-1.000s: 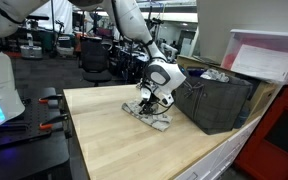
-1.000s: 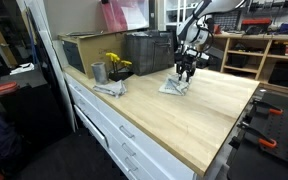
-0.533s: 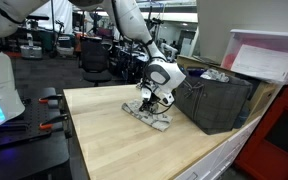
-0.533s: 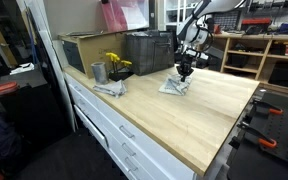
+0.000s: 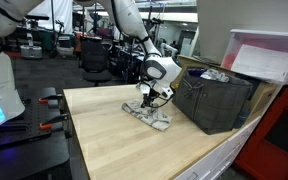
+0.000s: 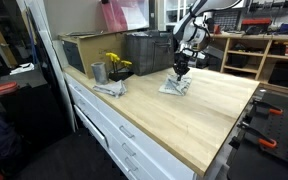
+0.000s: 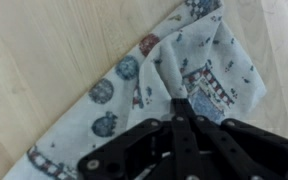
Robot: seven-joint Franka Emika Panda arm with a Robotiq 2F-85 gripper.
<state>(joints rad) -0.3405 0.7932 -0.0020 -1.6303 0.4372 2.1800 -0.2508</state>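
Directly beneath the gripper (image 7: 178,103) lies a patterned cloth (image 7: 200,55), crumpled on the wooden table (image 5: 109,140). The fingers are pressed together, pinching a raised fold of the fabric at their tips. Beside the gripper in an exterior view stands a dark bin (image 5: 216,100); farther off, a second cloth (image 6: 109,88) lies below yellow flowers (image 6: 115,63).

The cloth (image 5: 152,117) lies on the table (image 5: 104,140), just beside the crate (image 5: 219,100), with the gripper (image 5: 150,100) directly above it. Farther along (in an exterior view), 1 cup (image 6: 98,72) stands behind 1 rag (image 6: 109,88), well apart from the cloth.
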